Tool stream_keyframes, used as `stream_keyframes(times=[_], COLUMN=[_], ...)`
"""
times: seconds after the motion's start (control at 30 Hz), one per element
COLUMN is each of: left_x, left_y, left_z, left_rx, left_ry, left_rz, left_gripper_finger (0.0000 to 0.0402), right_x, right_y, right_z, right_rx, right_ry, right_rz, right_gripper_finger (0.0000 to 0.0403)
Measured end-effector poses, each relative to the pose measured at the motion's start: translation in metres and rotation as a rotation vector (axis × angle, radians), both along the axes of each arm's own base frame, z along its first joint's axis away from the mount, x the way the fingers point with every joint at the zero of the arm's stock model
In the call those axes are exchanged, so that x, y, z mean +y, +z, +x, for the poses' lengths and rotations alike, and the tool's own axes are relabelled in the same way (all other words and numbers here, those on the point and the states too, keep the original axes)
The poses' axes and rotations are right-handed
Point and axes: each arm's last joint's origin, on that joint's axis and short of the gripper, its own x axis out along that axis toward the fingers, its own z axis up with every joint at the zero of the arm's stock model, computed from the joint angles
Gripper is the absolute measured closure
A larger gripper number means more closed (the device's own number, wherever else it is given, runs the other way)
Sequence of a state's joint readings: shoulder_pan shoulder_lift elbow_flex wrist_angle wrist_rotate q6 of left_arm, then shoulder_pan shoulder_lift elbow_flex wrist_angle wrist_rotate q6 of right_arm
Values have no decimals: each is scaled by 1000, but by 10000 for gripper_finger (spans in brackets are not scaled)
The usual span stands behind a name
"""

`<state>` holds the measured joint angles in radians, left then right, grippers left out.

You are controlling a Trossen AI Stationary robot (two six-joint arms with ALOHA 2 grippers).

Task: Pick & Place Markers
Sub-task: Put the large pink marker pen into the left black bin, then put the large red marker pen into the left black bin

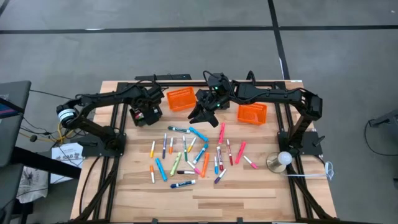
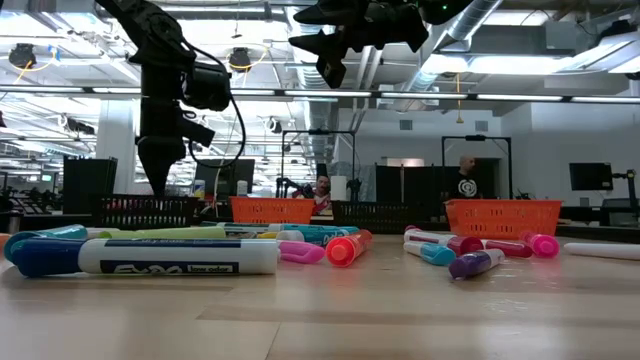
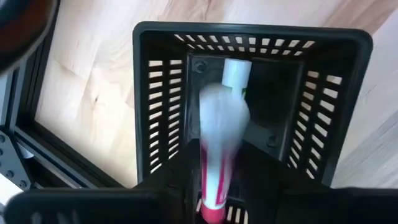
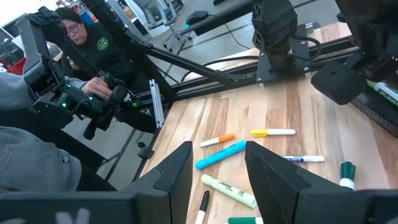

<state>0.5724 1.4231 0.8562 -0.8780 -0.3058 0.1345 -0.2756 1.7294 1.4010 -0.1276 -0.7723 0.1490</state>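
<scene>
Many coloured markers (image 1: pixel 189 152) lie scattered flat on the middle of the wooden table. At the far left my left gripper (image 1: pixel 147 111) points down into a black mesh basket (image 3: pixel 249 31). A white marker with a pink end (image 3: pixel 221 137) shows blurred between its fingers (image 3: pixel 214 186) and points into the basket. Beyond it, inside the basket, is a white marker end with a bit of green (image 3: pixel 237 73). My right gripper (image 1: pixel 202 114) hangs open above the table between the two orange baskets. Nothing is between its fingers (image 4: pixel 217 168). My left gripper comes from above, and its fingers (image 3: pixel 177 186) stand on either side of the marker's pink end (image 3: pixel 211 211). The marker is blurred while the fingers and the basket are sharp. I cannot tell whether the fingers touch it.
Two orange mesh baskets (image 1: pixel 181 98) (image 1: pixel 252 112) stand at the far middle. A round lamp-like thing (image 1: pixel 281 160) stands at the right edge. A seated person (image 4: pixel 74 37) works beyond the table. The near strip of the table (image 1: pixel 205 202) is bare wood.
</scene>
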Motion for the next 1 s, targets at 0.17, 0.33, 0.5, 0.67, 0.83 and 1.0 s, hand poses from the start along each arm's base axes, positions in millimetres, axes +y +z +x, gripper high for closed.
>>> stream_keyframes(times=[0.17,0.33,0.5,0.67,0.83,1.0], left_x=[0,0,-9,-42,-79,-106], left_y=[0,7,53,101,121,122], left_z=[0,0,-4,-24,-52,-70], left_rx=[-1,-10,-206,-549,-839,-1013], left_ry=[0,1,42,-28,-81,-95], left_rz=[0,17,61,18,-45,-138], left_gripper_finger=[278,250,236,238,243,243], right_x=[0,0,0,0,11,24], right_y=[0,0,-2,-10,-15,-17], right_z=[0,0,-2,-9,-11,-9], right_rx=[0,-2,8,99,147,162], right_ry=[1,13,45,105,150,187], right_rz=[1,6,10,58,50,48], right_gripper_finger=[266,266,264,270,275,275])
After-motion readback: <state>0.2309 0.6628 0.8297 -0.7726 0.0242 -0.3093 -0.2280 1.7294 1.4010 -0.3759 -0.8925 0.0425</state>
